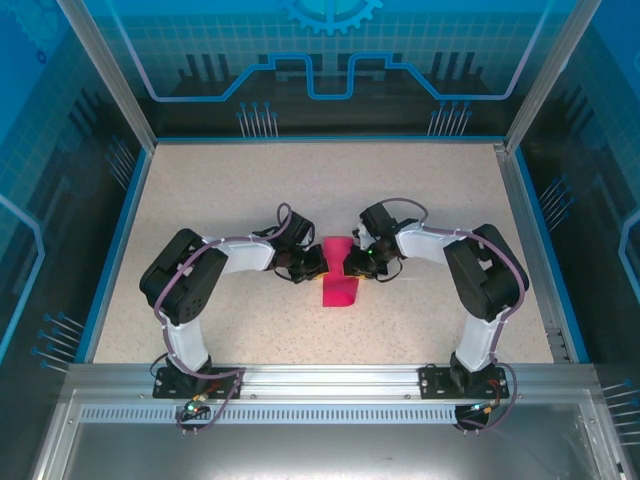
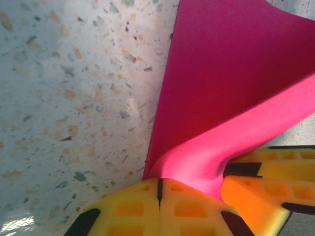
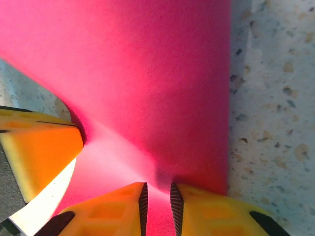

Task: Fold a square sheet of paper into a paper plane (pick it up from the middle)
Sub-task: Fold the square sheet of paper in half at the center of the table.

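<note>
Lightness and limpness are what I would expect of the square sheet of paper [image 1: 338, 290], thin magenta stock lying mid-tabletop [image 1: 230, 190] between the arms and bowed up into a soft ridge; it should crease readily and could tear or slip, so a gentle pinch along its middle looks the safest hold. The left claw [image 2: 159, 189] is clamped on the sheet with its yellow fingers meeting, and the right claw [image 3: 156, 191] is part open around it, a sliver of pink between its pads. No brand, label or writing is readable on paper or claws.
</note>
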Tool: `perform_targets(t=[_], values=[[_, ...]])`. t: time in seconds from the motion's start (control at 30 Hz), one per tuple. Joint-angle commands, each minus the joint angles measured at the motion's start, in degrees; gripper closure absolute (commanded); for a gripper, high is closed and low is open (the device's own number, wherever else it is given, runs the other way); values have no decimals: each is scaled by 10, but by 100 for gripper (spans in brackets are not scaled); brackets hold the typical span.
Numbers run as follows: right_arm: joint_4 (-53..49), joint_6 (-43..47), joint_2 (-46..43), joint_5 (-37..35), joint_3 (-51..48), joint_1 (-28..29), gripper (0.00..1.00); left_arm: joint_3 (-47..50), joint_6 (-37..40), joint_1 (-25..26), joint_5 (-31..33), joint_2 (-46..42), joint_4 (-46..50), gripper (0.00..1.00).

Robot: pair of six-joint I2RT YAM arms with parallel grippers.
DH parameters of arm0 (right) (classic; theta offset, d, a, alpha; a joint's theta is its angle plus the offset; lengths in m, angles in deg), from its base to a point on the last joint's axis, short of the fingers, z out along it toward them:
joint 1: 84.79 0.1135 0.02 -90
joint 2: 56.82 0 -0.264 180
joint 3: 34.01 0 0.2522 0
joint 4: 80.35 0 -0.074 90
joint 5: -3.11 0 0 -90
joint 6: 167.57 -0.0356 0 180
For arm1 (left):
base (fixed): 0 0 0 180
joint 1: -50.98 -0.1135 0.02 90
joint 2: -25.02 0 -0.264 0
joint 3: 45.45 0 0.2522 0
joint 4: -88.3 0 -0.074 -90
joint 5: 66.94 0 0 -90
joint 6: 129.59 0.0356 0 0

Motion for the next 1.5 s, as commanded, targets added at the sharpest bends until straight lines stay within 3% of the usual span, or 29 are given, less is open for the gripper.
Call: perform_targets(t=[0.0,0.27,0.43,0.6,0.83,1.23,1.47], values=[[1,19,13,3,-23,-15,77,11,7,5,45,31,74,100],[8,30,-53,-19,-63,-56,77,16,7,5,45,36,66,100],[36,22,-98,0,-44,-34,77,14,12,5,43,32,67,100],[72,2,-45,33,-2,-2,81,12,13,5,44,31,70,100],[127,-16,12,49,-4,-9,90,10,12,7,45,32,79,100],[157,-30,35,3,-49,-81,92,16,13,6,46,32,88,100],[140,-21,-44,-53,-44,-81,92,17,15,7,44,32,88,100]])
